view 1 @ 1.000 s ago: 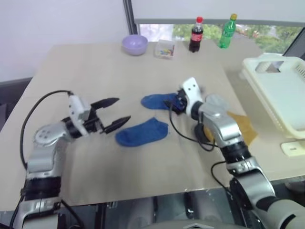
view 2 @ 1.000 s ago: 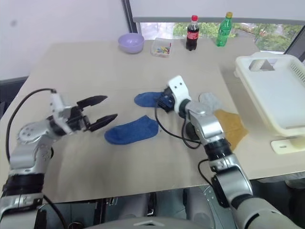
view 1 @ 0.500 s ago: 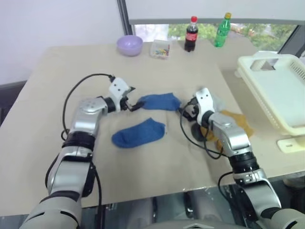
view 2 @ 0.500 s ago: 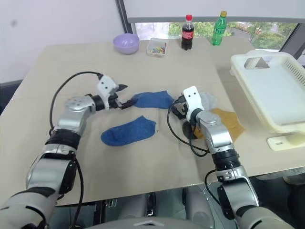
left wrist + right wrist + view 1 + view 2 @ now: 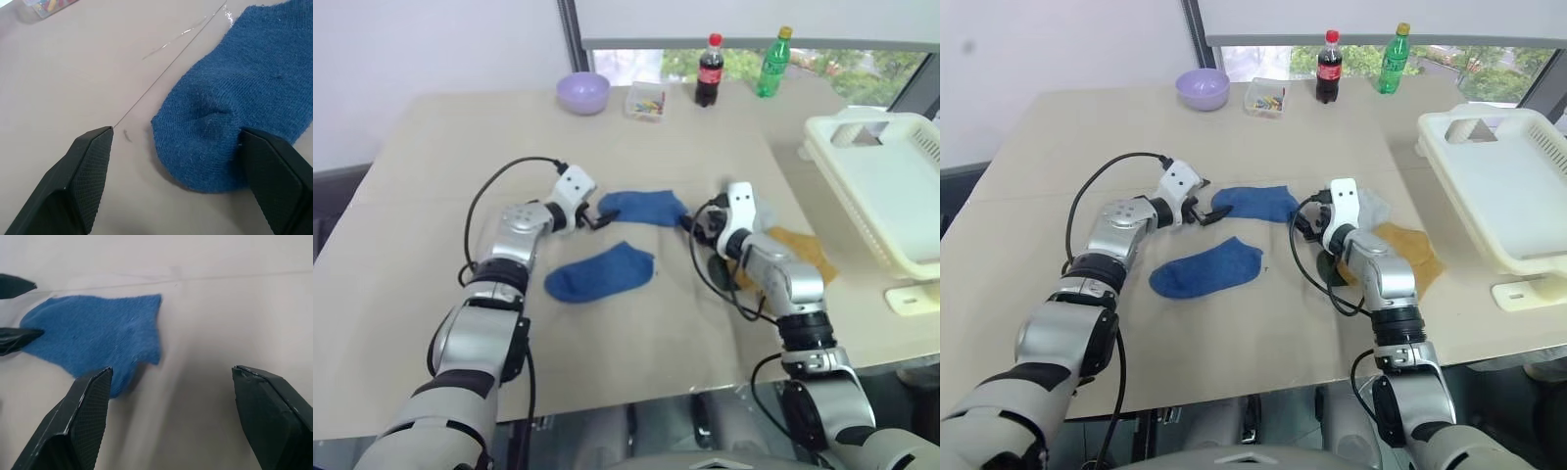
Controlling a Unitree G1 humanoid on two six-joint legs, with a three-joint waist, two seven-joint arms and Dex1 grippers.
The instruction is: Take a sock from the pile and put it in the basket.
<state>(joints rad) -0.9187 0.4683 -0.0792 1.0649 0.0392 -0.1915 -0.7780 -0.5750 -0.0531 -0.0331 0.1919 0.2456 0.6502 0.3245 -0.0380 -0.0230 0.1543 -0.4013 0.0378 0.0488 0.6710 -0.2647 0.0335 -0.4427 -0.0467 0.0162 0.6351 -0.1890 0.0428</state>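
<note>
you have two blue socks lying flat on the surface (image 5: pixel 460 147). take the far blue sock (image 5: pixel 641 207) as your landmark. your left claw (image 5: pixel 598 212) sits at its toe end, fingers apart, one finger (image 5: pixel 274 171) touching the toe and the other resting on bare surface just beside it. your right claw (image 5: pixel 697 223) sits at the opposite end of that sock, fingers wide apart and holding nothing. the near blue sock (image 5: pixel 600 272) lies just in front of the far one, apart from it and touched by neither claw.

a light grey sock (image 5: pixel 1371 206) and a mustard yellow sock (image 5: pixel 1408 253) lie on the right-claw side of the far blue sock, partly hidden by your right arm. the basket (image 5: pixel 891 186) stands well to the right of it, at the edge of the surface, with your right arm and the yellow sock in between.

beyond the far blue sock, along the back edge, stand a lilac bowl (image 5: pixel 586 92), a small clear box (image 5: pixel 648 101) of coloured bits, a cola bottle (image 5: pixel 709 72) and a green bottle (image 5: pixel 775 64), all well apart from the socks.
</note>
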